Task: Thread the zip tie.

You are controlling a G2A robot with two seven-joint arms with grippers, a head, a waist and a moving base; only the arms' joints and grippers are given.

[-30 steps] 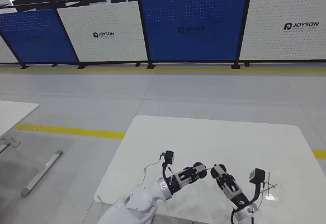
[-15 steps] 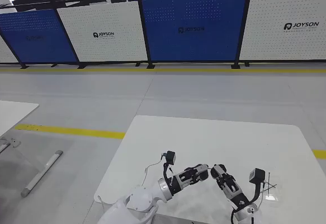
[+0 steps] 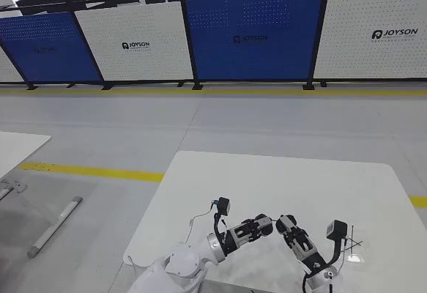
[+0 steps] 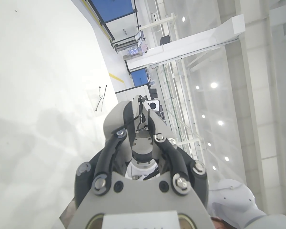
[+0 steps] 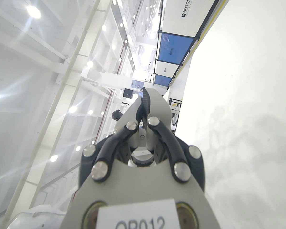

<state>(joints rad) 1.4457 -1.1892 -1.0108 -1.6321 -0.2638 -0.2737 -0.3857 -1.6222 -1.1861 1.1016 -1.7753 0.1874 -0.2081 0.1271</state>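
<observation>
top view: the left gripper [image 3: 266, 224] and right gripper [image 3: 283, 222] are being held tip to tip, almost touching, at low centre of the frame over the white table [image 3: 272, 176]. the zip tie is showing as a thin dark line between the two tips. spare ties [image 3: 352, 245] are lying at lower right, well apart from both grippers.

left wrist view: the zip tie [image 4: 140, 108] is lying between partly open, closing fingers at frame centre. a loose length is trailing toward lower left across one finger.

right wrist view: the fingers are being pressed together at frame centre. whether a tie end is being held between them cannot be told.

judged step: the left gripper is being closed on the tie to take it over from the right gripper. to do it well, the tail is best kept short and straight past the fingertips, both tips being brought onto one axis and the grip being closed slowly. the right grip should not be eased until the tie is held firmly by the left. otherwise the thin strap is likely to be bent or dropped.
</observation>
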